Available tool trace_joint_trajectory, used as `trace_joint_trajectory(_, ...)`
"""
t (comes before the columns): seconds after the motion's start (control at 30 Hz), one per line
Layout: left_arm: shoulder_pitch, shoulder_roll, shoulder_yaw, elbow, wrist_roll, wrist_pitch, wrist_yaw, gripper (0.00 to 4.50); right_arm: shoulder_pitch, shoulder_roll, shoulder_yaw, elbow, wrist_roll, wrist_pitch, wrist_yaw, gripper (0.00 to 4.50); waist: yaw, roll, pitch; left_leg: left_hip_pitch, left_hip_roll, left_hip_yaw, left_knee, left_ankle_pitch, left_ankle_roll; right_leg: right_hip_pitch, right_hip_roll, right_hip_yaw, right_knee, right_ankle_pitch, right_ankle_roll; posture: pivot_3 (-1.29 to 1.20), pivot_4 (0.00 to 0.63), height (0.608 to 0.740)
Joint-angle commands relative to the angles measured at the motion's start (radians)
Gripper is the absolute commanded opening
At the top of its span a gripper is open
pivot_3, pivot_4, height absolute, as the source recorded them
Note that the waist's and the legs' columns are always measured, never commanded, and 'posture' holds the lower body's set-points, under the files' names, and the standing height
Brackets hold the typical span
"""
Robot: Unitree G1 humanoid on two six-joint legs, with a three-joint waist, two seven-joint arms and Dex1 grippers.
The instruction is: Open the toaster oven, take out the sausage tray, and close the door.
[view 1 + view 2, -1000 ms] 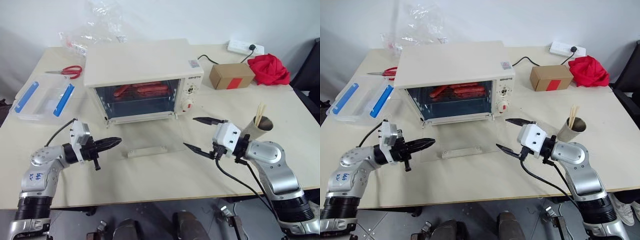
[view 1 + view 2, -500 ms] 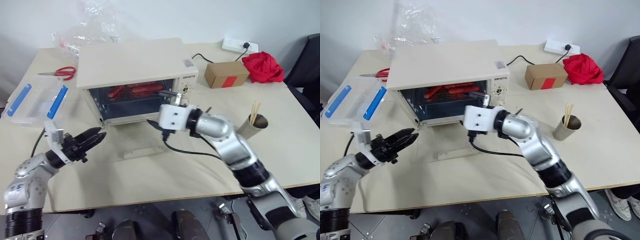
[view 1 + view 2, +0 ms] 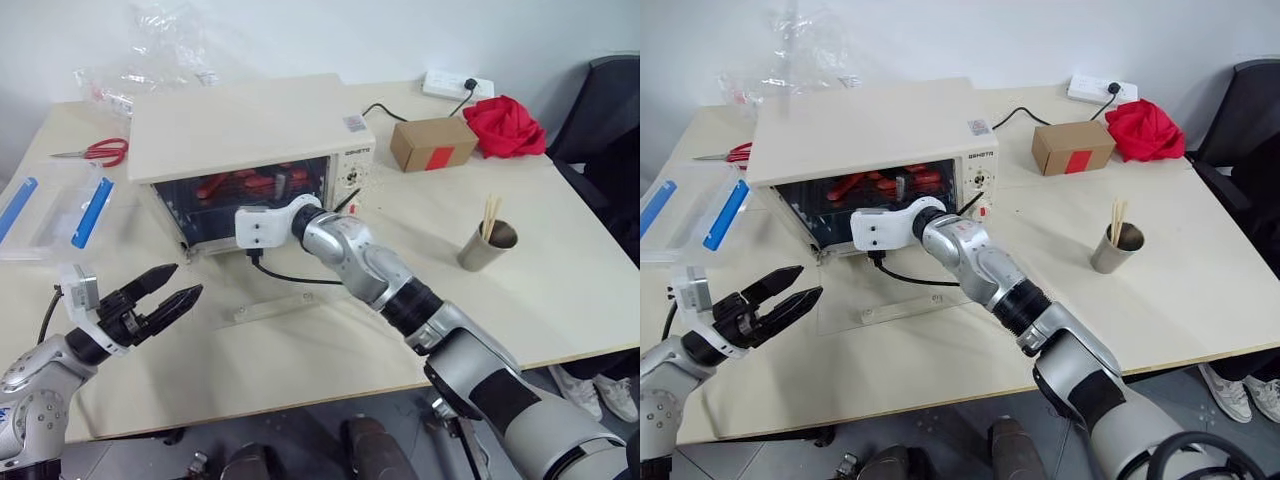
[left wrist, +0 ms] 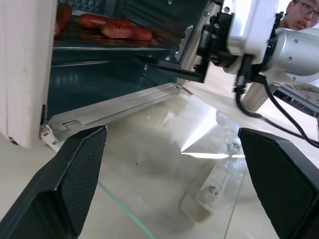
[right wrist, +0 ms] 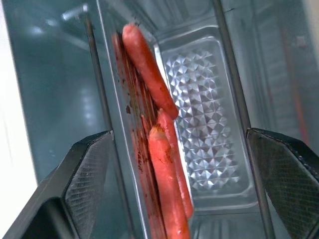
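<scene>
The cream-white toaster oven (image 3: 245,125) stands on the table. Its glass door (image 4: 199,144) lies open and flat in front of it, bar handle (image 3: 275,308) nearest me. Inside, the silver sausage tray (image 5: 209,99) holds red-orange sausages (image 5: 149,69) on a wire rack. My right gripper (image 5: 178,133) is open at the oven's mouth, with the sausages and the tray between and just beyond its fingertips. One black finger (image 4: 167,69) reaches into the cavity. My left gripper (image 3: 185,280) is open and empty, off the door's left edge.
A clear plastic box with blue clips (image 3: 50,205) and red scissors (image 3: 95,152) lie to the oven's left. A cardboard box (image 3: 432,143), red cloth (image 3: 505,125) and a cup of sticks (image 3: 485,245) sit to the right. A person (image 4: 299,15) is at the table's right side.
My left gripper has opened and drawn back left from the door. My right arm swung left and reached into the oven's mouth, wrist rolled. The camera has shifted.
</scene>
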Motion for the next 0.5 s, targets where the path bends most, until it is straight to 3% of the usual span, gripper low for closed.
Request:
trace_joint_trajectory(0.03,0.002,-0.006,-0.001,-0.031,0.008,-0.03,0.004,4.48,-0.039,0.022,0.013,0.03,-0.048,0.019,-0.031,4.5,-0.009,0.0,0.0,-0.002,0.0,0.0,0.001,0.0,0.0,-0.001,0.0,0.0,0.0,0.0,0.0,0.0,0.15,0.74)
trace_joint_trajectory(0.2,-0.015,-0.003,-0.015,-0.012,0.013,-0.046,0.001,4.48,-0.052,0.011,0.042,0.063,-0.086,0.013,0.02,4.5,-0.032,0.0,0.0,-0.007,0.0,-0.003,0.002,0.0,0.0,-0.004,0.0,-0.004,0.003,0.0,0.0,0.0,0.15,0.74)
trace_joint_trajectory(0.27,-0.023,-0.003,-0.019,0.0,0.018,-0.053,-0.001,4.5,-0.048,0.009,0.047,0.062,-0.087,0.014,0.049,4.13,-0.036,0.0,0.0,-0.007,0.0,-0.004,0.001,0.0,0.0,-0.004,0.0,-0.005,0.003,0.0,0.0,0.0,0.15,0.74)
trace_joint_trajectory(0.4,-0.032,-0.008,-0.031,0.009,0.023,-0.063,-0.003,4.5,-0.059,0.019,0.04,0.088,-0.094,0.037,0.055,4.13,-0.046,0.0,0.0,-0.008,0.001,-0.005,0.001,0.0,0.0,-0.004,0.0,-0.006,0.004,0.0,0.0,0.0,0.15,0.74)
trace_joint_trajectory(0.5,-0.034,-0.009,-0.035,0.01,0.023,-0.064,-0.006,4.5,-0.071,0.017,0.04,0.107,-0.103,0.034,0.038,3.6,-0.055,0.0,0.0,-0.008,0.001,-0.005,0.001,0.0,0.0,-0.004,0.0,-0.006,0.004,0.0,0.0,0.0,0.15,0.74)
